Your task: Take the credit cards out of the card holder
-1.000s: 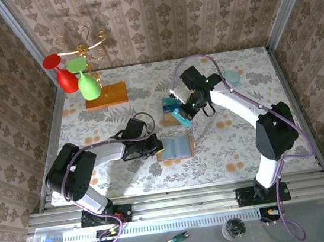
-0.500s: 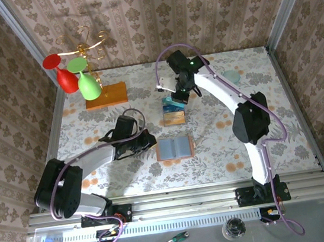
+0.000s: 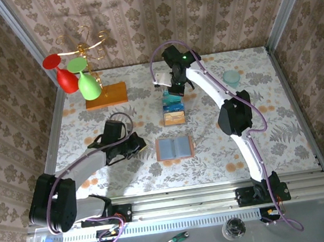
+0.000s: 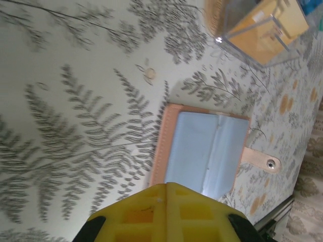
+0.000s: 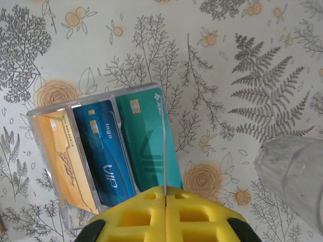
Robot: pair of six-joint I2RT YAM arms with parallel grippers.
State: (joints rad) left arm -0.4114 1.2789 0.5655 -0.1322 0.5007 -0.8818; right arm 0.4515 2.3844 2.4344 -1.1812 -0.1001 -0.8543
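Cards (image 5: 108,151) apparently in clear box (image 5: 96,99)

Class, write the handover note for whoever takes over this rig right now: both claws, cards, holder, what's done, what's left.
Left claw: shut, empty, near the open card holder.
Right claw: shut, above the clear plastic box.
Orange card and blue card lie in the box; teal card overlaps its wall.
Done: holder pockets look empty.
Left: probably just seat the teal card, then retract both arms.
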